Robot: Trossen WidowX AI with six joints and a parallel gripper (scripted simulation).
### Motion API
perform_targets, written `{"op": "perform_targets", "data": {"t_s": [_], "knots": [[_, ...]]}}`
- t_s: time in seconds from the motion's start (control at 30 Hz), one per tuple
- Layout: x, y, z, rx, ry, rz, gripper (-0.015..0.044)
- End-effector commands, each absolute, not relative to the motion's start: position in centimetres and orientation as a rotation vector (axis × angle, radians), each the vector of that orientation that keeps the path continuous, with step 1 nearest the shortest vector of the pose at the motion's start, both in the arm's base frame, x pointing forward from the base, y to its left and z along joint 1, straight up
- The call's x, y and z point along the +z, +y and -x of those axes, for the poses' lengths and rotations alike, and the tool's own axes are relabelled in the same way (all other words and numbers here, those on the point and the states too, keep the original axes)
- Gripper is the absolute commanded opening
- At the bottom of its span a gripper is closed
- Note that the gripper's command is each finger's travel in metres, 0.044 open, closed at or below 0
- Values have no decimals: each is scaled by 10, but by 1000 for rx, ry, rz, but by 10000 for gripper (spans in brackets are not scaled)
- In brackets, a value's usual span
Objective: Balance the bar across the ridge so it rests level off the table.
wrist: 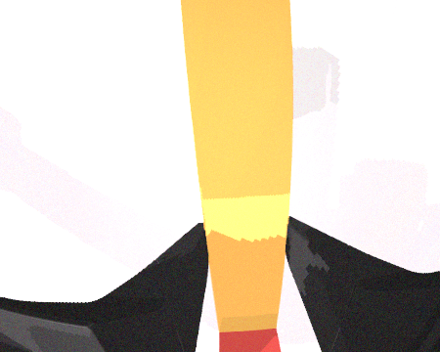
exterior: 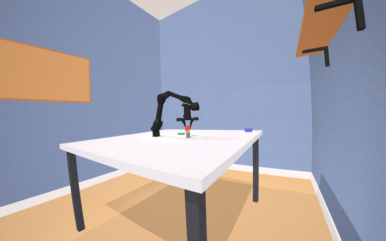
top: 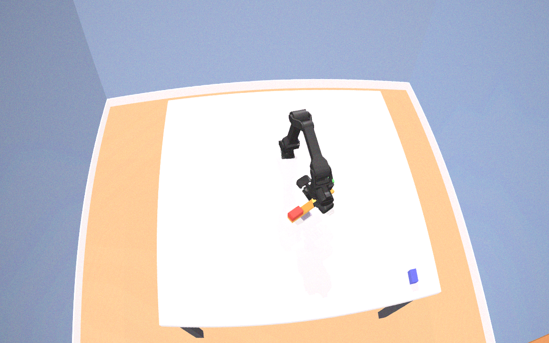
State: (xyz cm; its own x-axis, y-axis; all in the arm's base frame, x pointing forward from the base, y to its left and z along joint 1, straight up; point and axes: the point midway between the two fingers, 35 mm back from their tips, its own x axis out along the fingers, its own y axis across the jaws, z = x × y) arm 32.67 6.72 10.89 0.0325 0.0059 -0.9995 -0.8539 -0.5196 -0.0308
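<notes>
In the wrist view, the lower edge cut off the red block (top: 295, 213) (exterior: 187, 128) (wrist: 246, 342); the bar's (top: 307, 207) (exterior: 187, 131) (wrist: 244, 147) far end was also outside this view.

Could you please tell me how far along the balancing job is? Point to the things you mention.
Done: the orange bar (top: 307, 207) (exterior: 187, 131) (wrist: 242, 122) is over the grey ridge (top: 306, 216) (exterior: 188, 134), red block (top: 295, 213) (exterior: 187, 128) (wrist: 246, 342) on one end.
In hand: the gripper (top: 317, 204) (exterior: 187, 129) (wrist: 245, 229) grips the bar.
Left: confirming balance, then release. Contact with the ridge is unclear.

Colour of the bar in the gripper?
The bar is orange-yellow, with a brighter yellow band of light; best in the wrist view.
</notes>
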Motion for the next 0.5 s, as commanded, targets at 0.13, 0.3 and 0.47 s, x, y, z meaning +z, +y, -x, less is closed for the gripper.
{"op": "perform_targets", "data": {"t_s": [0.13, 0.3, 0.47], "knots": [[107, 67, -327, 1574, 872, 1620, 0], [107, 67, -327, 1574, 872, 1620, 0], [106, 67, -327, 1574, 872, 1620, 0]]}}
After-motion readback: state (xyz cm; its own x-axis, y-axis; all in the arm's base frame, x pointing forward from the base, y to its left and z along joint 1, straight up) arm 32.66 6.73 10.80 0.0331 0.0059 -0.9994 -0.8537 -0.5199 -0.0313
